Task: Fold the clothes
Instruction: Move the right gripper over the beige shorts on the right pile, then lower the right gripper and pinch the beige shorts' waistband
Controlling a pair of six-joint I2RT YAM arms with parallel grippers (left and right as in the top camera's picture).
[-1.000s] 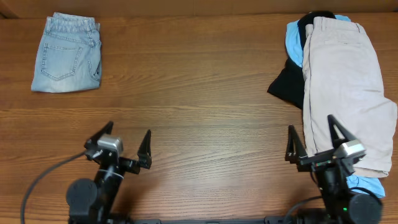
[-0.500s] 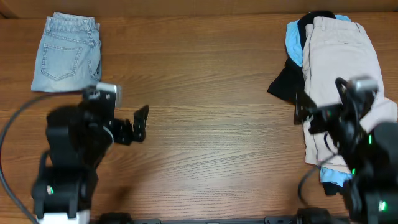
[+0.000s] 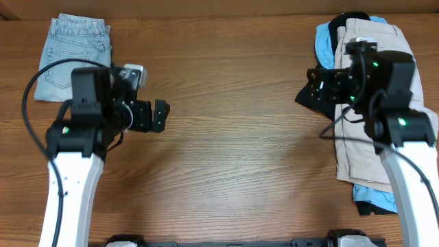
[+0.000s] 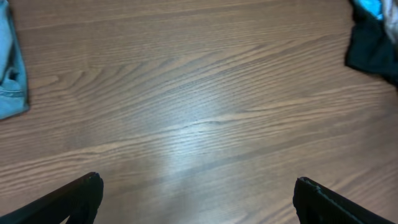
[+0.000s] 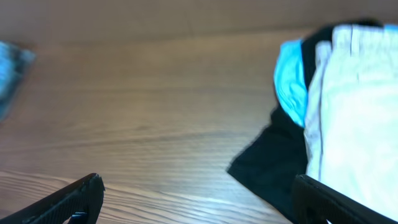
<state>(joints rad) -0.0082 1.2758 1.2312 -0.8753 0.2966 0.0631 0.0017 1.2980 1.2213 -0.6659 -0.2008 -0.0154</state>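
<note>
Left gripper: the left gripper [image 3: 163, 115] hangs over bare wood with its fingers [image 4: 74, 200] spread wide and nothing between them.
Right gripper: the right gripper [image 3: 314, 84] is also spread wide and holds nothing; its fingers [image 5: 320, 194] sit at the left edge of the pile of clothes, above the cloth as far as I can see.
Khaki shorts: the khaki shorts [image 3: 355, 156] lie on top of the pile at the right side of the table [image 3: 233, 158], partly hidden by the right arm. From the right wrist camera they lie ahead and to the right of the fingers.
Lie of the shorts: the long axis runs from the far edge toward the near edge, with the waistband at the far end.
Under them: a black garment [image 3: 303, 99] pokes out to the left, straight ahead of the right fingers. A blue garment [image 3: 324, 44] shows at the far left corner of the pile.
Denim shorts: the denim shorts [image 3: 75, 34] lie folded at the far left corner, waistband at the far end. They are behind the left arm and well apart from its fingers.
In the way: the right arm covers the middle of the khaki shorts.
</note>
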